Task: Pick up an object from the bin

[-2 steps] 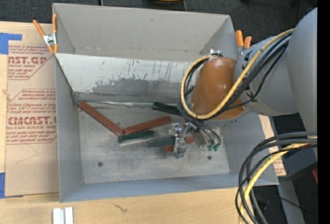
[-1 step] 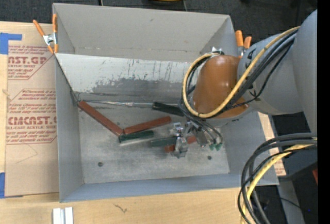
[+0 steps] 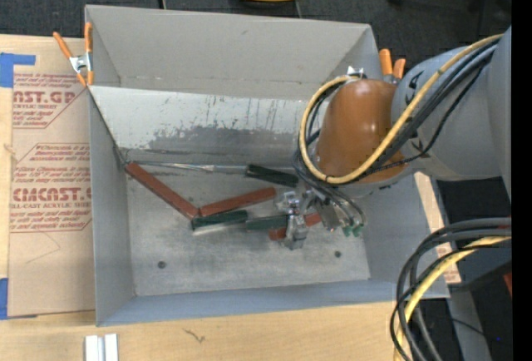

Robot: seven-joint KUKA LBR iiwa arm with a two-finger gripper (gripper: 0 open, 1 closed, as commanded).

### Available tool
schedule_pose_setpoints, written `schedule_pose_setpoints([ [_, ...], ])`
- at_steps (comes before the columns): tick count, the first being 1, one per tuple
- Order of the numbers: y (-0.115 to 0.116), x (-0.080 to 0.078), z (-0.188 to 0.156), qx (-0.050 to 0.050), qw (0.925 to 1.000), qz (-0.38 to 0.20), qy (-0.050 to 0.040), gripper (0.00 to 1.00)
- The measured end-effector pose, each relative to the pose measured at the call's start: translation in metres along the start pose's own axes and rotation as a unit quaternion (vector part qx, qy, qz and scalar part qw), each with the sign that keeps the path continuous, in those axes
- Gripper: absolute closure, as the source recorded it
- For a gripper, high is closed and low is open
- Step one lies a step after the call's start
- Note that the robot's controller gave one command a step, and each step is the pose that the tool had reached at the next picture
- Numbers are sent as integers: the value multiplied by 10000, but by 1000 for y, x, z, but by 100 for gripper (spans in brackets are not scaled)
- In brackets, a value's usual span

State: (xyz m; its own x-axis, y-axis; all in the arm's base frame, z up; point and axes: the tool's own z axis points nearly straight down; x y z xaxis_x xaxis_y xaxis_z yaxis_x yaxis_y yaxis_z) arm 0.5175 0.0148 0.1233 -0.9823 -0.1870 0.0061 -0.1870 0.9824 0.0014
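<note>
Gripper: You see the gripper point(image 3: 293, 228) low over the bin floor, right of centre, under the orange wrist cover point(image 3: 353, 131). Its metal parts bunch together, so you cannot tell whether it is spread or pressed together.
Thing at the gripper: A dark green strip point(image 3: 263, 224) lies flat on the floor and runs left to right into the gripper. Its right part is hidden there.
Contact: You cannot tell whether the gripper touches this strip or only hangs just above it.
Unclear piece: A reddish bit point(image 3: 312, 220) shows just right of the gripper. You cannot tell whether it belongs to the strip.
Neighbours: A second green strip point(image 3: 219, 222) lies just to the left. Two red-brown strips, a long one point(image 3: 162, 190) and a shorter one point(image 3: 237, 203), meet in a shallow V behind it.
Further back: A thin grey rod point(image 3: 187, 167) lies near the rear slope, with a dark stick point(image 3: 270, 175) at its right end.
Hidden: The wrist cover and looping cables point(image 3: 309, 122) cover the right rear of the bin point(image 3: 108, 210).
</note>
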Motion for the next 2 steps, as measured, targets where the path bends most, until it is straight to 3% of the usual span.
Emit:
schedule_pose_setpoints([
  [2,0,-2,-25,8,10000,-2,-44,100],
])
